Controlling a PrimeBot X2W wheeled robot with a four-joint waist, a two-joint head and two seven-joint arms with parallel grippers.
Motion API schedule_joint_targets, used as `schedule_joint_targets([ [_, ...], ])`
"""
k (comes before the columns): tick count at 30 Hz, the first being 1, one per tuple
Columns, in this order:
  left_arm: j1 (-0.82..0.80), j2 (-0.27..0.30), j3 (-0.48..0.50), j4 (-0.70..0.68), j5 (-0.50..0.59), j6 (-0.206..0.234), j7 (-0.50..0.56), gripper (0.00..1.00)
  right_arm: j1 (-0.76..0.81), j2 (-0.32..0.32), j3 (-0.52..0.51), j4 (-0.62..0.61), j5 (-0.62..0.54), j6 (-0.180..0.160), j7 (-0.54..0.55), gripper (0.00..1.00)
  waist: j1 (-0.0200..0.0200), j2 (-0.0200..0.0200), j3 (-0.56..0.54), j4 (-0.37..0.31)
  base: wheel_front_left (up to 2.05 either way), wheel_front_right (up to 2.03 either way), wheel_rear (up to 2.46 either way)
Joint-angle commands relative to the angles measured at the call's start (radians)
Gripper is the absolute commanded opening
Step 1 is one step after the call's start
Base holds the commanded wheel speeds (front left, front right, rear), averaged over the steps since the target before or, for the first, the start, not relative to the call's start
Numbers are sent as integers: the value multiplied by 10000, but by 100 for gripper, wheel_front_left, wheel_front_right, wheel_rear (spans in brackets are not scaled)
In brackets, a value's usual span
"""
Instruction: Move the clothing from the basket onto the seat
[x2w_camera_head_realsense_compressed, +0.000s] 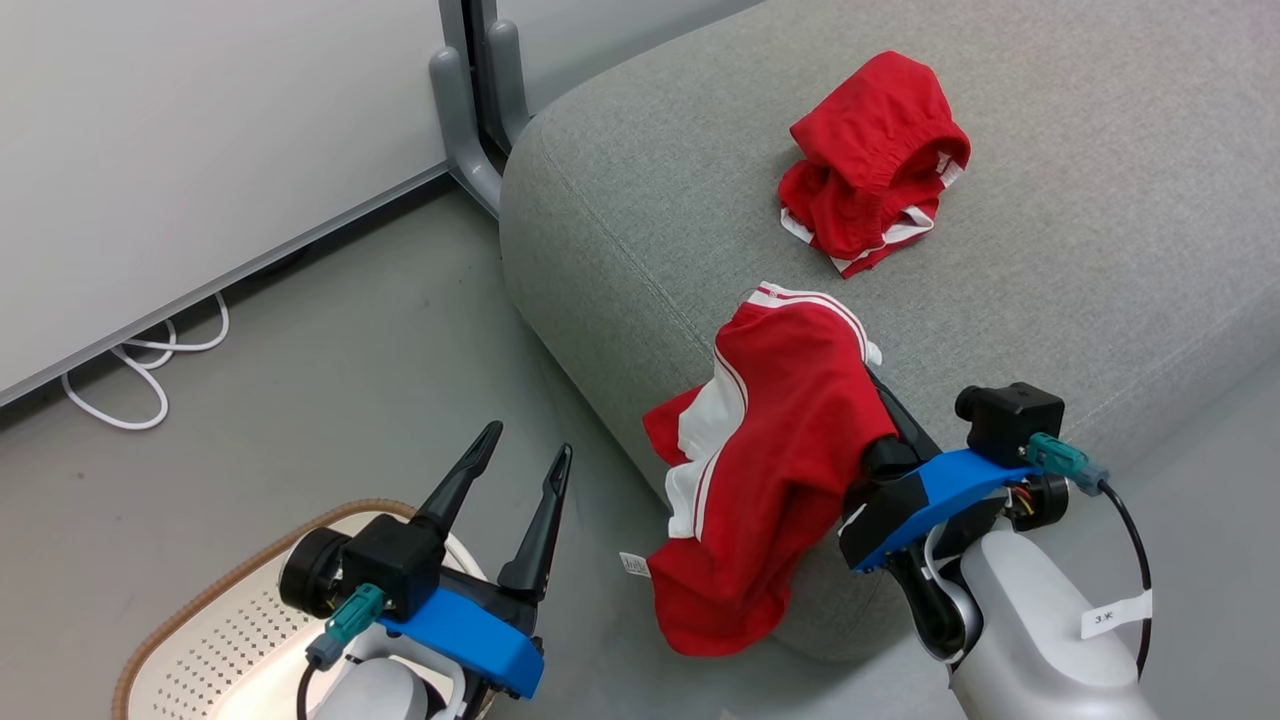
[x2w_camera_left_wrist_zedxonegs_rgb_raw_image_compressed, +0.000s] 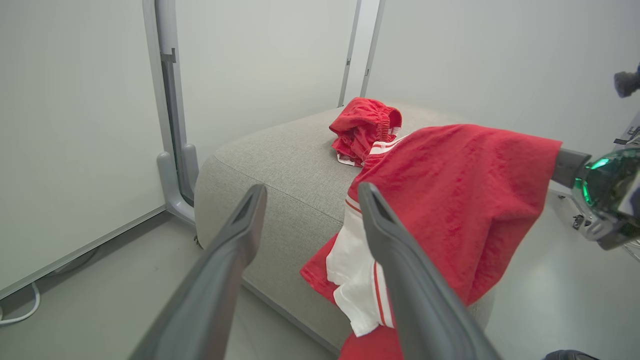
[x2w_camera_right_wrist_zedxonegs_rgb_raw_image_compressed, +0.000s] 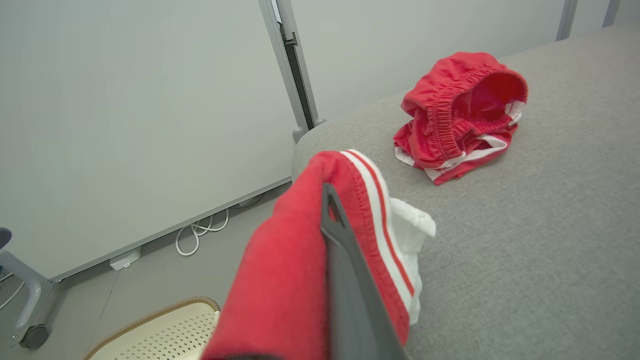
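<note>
Over seat (x2w_camera_head_realsense_compressed: 1100, 300) front edge | my right gripper (x2w_camera_right_wrist_zedxonegs_rgb_raw_image_compressed: 334, 215) clenched on striped garment (x2w_camera_head_realsense_compressed: 780, 450), half hanging off | I should carry it inward, beside other garment (x2w_camera_head_realsense_compressed: 875, 165), before release, so nothing slides down | left gripper (x2w_camera_head_realsense_compressed: 525, 445) spread wide above basket (x2w_camera_head_realsense_compressed: 200, 620)

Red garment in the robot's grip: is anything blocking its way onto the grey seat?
Nothing visible. The red garment hangs from the right tool over the seat edge, bare cushion just ahead; the other garment lies farther back, apart.
</note>
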Motion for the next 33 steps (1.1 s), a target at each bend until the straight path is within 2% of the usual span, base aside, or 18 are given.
schedule_joint_targets([
  [1, -151, 48, -10, 26, -64, -17, -30, 100, 132, 6, -42, -50, -39, 1, -54, 0, 0, 0, -7, 5, 0, 0, 0],
  [14, 85, 55, 260, -103, 40, -17, -30, 100, -166, 5, -94, -38, 104, 1, -54, 0, 0, 0, 54, 201, 0, 0, 0],
  [23, -66, 165, 182, -204, 106, -17, -30, 100, -1360, -13, -1250, 125, -368, 1, -55, 0, 0, 0, 372, 478, 0, 0, 0],
  [27, -216, 249, 111, -278, 140, -17, -30, 100, -2341, -388, -1935, 77, -773, 1, 187, 0, 0, 0, 654, 651, 0, 0, 0],
  [33, -741, 336, -166, -362, 190, -17, -30, 100, -3502, -1480, -3066, -229, -1148, 1, 850, 0, 0, 0, 1348, 1282, 0, 0, 0],
])
